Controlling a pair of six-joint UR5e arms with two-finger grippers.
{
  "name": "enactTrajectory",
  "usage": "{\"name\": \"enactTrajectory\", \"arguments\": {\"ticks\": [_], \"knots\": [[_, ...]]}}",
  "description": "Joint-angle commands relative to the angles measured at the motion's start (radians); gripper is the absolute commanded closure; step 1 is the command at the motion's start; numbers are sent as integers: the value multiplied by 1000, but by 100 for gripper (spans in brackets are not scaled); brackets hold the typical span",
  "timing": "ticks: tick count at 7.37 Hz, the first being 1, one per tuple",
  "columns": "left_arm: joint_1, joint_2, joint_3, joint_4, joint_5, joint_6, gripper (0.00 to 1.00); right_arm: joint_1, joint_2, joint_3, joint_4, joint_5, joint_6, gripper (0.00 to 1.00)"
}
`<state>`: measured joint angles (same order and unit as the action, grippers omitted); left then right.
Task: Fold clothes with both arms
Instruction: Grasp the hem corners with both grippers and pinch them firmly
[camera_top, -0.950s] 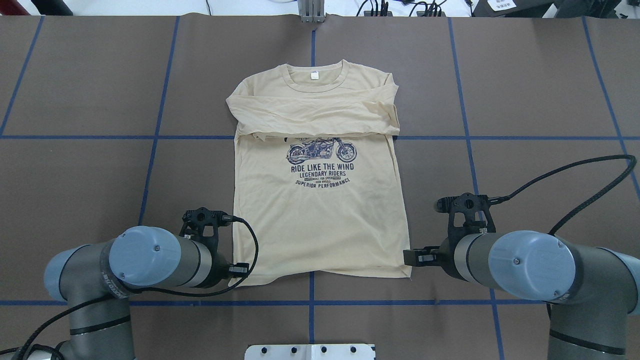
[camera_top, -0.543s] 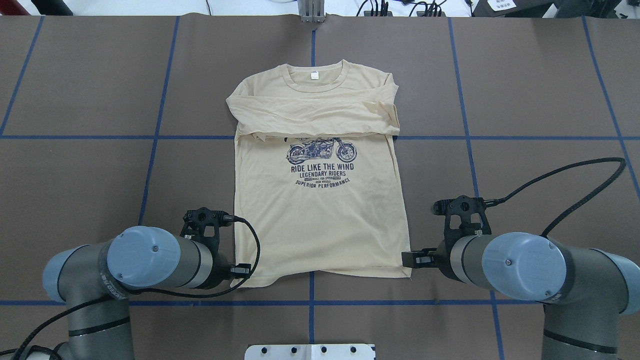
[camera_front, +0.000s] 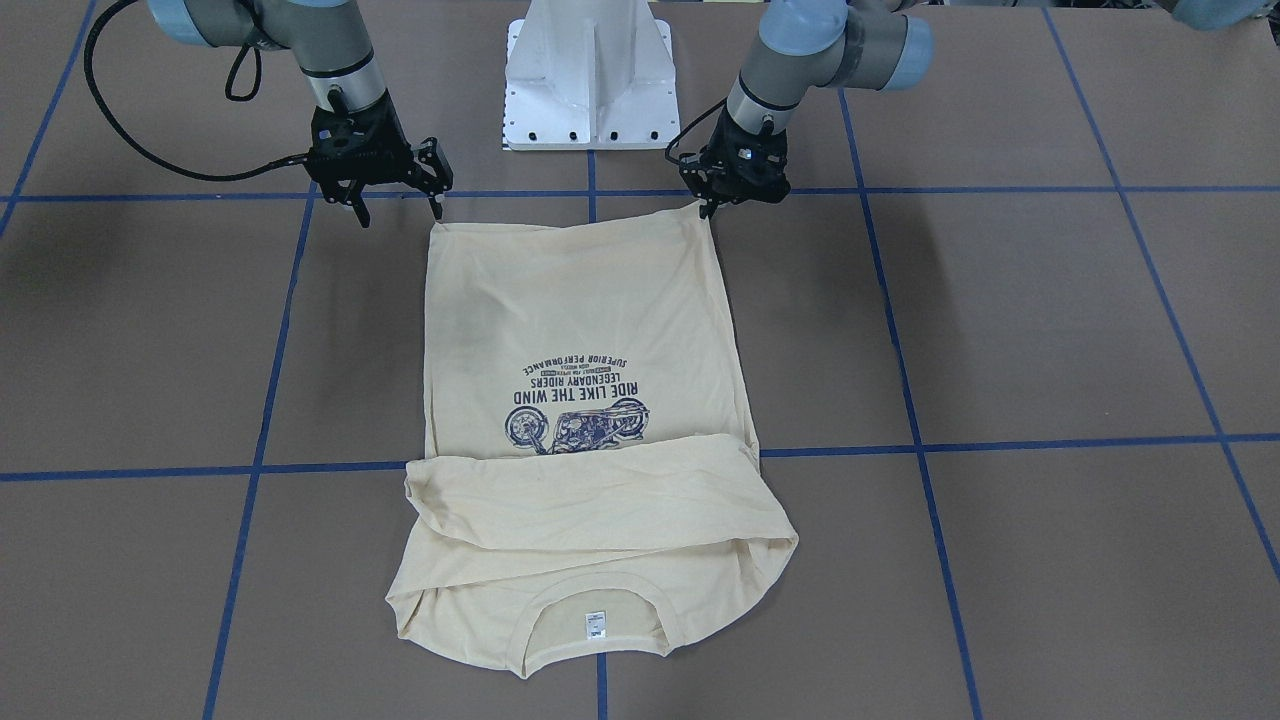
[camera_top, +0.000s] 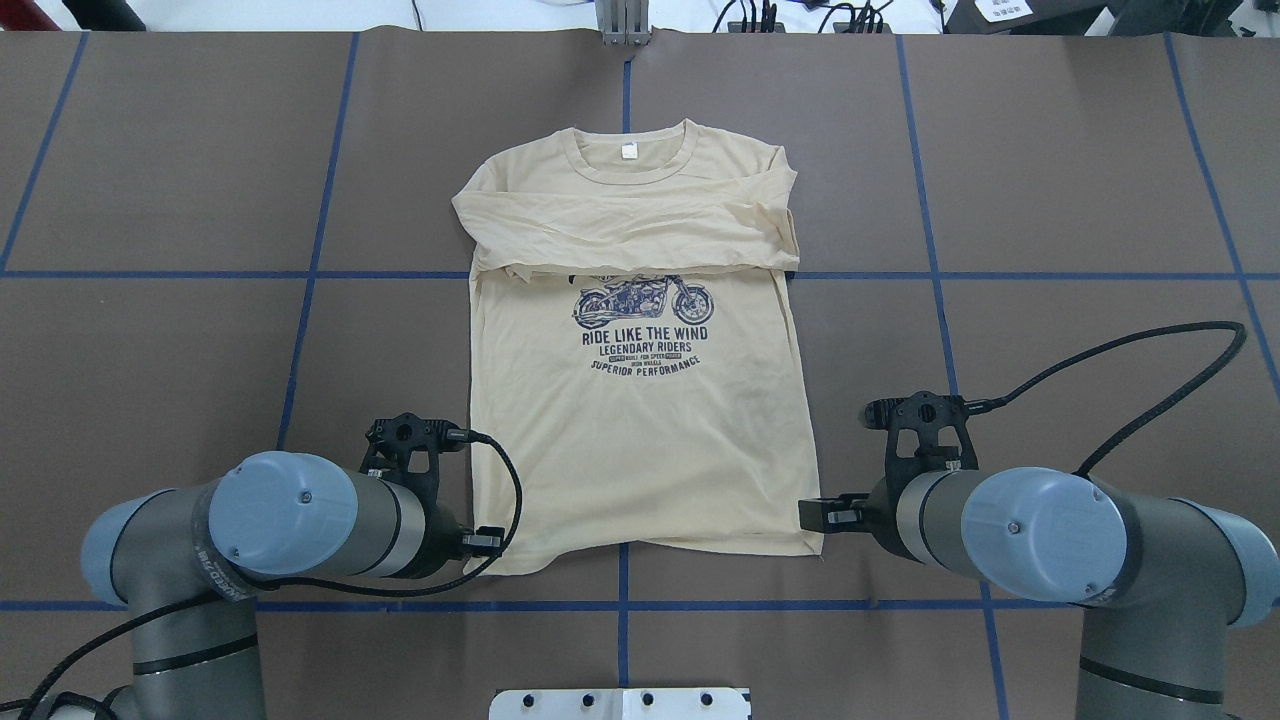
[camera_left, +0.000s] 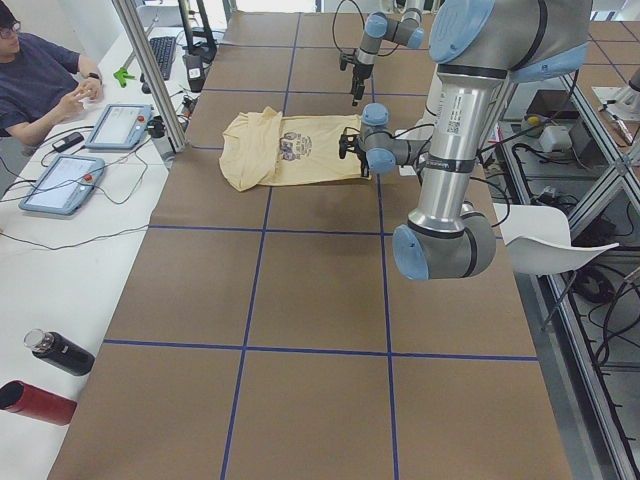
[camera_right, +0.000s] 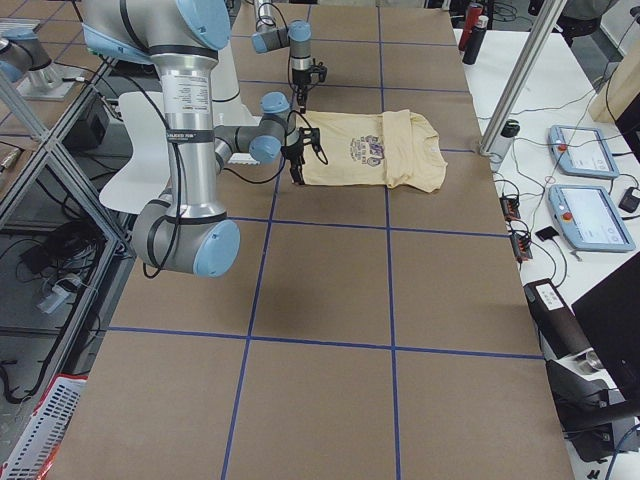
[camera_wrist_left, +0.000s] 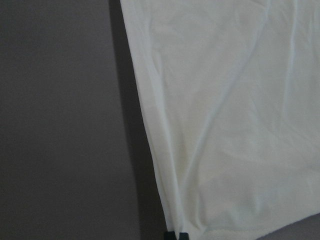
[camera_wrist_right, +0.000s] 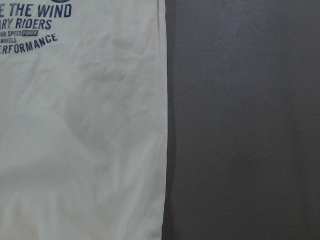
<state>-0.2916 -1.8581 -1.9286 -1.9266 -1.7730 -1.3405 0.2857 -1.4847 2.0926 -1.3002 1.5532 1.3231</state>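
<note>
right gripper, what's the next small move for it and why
Probably slide the right gripper inward over the nearest hem corner of the T-shirt. Its jaws stand open just outside that corner, off the fabric, while the left gripper looks shut on the other hem corner.

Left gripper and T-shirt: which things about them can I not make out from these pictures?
- Left gripper grip on T-shirt hem: overhead, the left arm hides it; wrist view's bottom edge cuts the fingertips.
- Top of the print: folded sleeves cover it.
- Neck label text: too small everywhere.
</note>
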Motion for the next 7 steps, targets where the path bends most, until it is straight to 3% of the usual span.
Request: {"name": "enactTrajectory", "arguments": {"ticks": [1,3,5,7], "knots": [[-1,5,-30,0,3,0,100,-5,-3,-32,29,-7,22,7],[-1,4,-39,1,7,-12,100,-42,12,-49,29,-36,36,16],[-1,4,-44,3,13,-14,100,-78,32,-66,29,-57,71,35],[0,4,-68,17,37,-14,100,-108,40,-85,29,-88,71,38]]}}
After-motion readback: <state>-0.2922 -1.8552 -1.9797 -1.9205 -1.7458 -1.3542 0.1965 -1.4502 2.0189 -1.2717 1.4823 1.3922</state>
